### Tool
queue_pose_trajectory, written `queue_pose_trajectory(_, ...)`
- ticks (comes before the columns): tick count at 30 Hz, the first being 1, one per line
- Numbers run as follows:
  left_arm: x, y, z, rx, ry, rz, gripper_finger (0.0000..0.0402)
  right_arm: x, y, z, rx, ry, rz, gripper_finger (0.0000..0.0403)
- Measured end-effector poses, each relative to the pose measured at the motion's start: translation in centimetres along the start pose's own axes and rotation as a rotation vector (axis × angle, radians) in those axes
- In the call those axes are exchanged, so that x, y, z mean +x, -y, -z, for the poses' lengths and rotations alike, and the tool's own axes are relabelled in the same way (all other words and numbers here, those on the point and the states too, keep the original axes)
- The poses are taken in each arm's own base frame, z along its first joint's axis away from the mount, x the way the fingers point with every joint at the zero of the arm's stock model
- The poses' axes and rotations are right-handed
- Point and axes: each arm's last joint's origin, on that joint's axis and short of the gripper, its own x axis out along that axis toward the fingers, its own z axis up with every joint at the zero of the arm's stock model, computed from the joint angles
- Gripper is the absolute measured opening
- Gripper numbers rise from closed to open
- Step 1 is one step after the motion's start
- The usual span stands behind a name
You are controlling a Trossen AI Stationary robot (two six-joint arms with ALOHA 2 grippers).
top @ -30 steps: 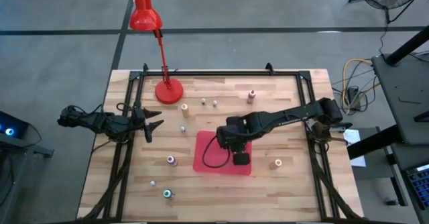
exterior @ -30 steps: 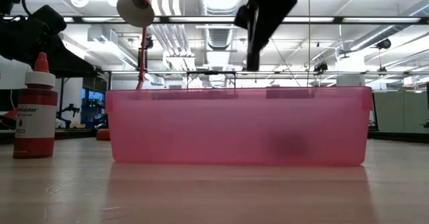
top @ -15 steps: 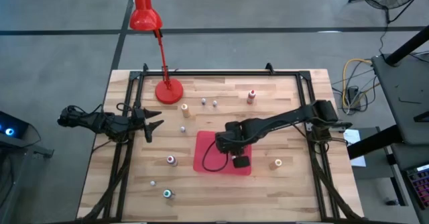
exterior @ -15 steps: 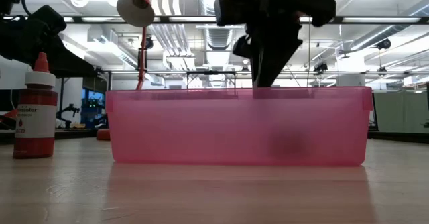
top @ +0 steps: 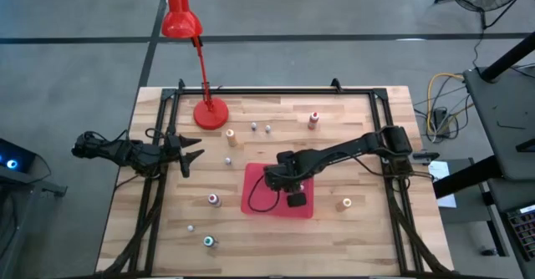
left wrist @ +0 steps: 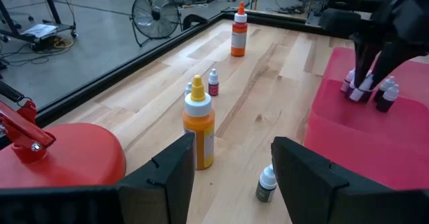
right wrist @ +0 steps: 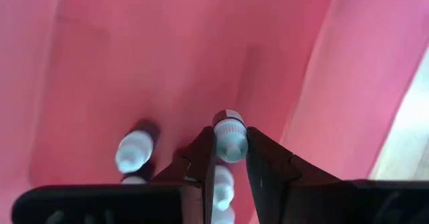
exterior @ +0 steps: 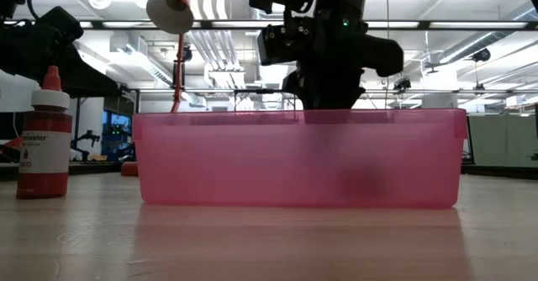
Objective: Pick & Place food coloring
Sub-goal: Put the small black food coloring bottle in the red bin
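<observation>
My right gripper [top: 276,179] reaches down into the pink bin [top: 251,202], shut on a tiny whitish-capped food coloring bottle [right wrist: 230,143]. Several more tiny bottles [right wrist: 134,151] stand on the bin floor beside it, also visible in the left wrist view [left wrist: 385,93]. Other food coloring bottles stand on the table: an orange one [left wrist: 199,123], a red-topped one [top: 314,119], a pink-topped one [top: 214,200], a green one [top: 209,242] and a tan one [top: 345,204]. My left gripper [top: 188,155] waits open at the table's left edge. My right gripper pinches the tiny bottle by its whitish cap [right wrist: 231,133] between the two fingers [right wrist: 203,158], coming from above and pointing down. The bottle stays upright inside the bin. Whether its base stands on the bin floor cannot be told.
A red lamp's base [top: 210,113] stands at the far left of the table. Tiny bottles [top: 254,128] [top: 227,159] [top: 191,227] are scattered over the wood. A black frame [top: 276,90] runs round the table. The bin's pink walls [exterior: 294,159] close in my right gripper.
My right gripper has come down from above the bin into it, shifting a little toward the table's left and near edges, with the bottle still between its fingers.
</observation>
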Motion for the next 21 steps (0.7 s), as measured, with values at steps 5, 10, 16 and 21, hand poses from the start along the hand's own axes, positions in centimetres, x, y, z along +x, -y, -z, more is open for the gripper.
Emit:
queue_pose_trajectory(5, 0.0, 0.0, 0.0, 0.000, 0.000, 0.000, 0.0170, 0.2, 0.4, 0.2, 0.011, -0.007, 0.002, 0.0059)
queue_pose_trajectory(10, 0.0, 0.0, 0.0, 0.001, 0.000, 0.000, 0.0170, 0.7, 0.4, 0.5, 0.013, -0.017, 0.001, 0.0059)
queue_pose_trajectory(16, 0.0, 0.0, 0.0, 0.000, 0.000, 0.000, 0.0170, 1.3, 0.3, 0.7, 0.017, -0.002, 0.002, 0.0059)
queue_pose_trajectory(21, 0.0, 0.0, 0.0, 0.000, 0.000, 0.000, 0.0170, 1.3, 0.3, 0.7, 0.020, -0.002, 0.000, 0.0059)
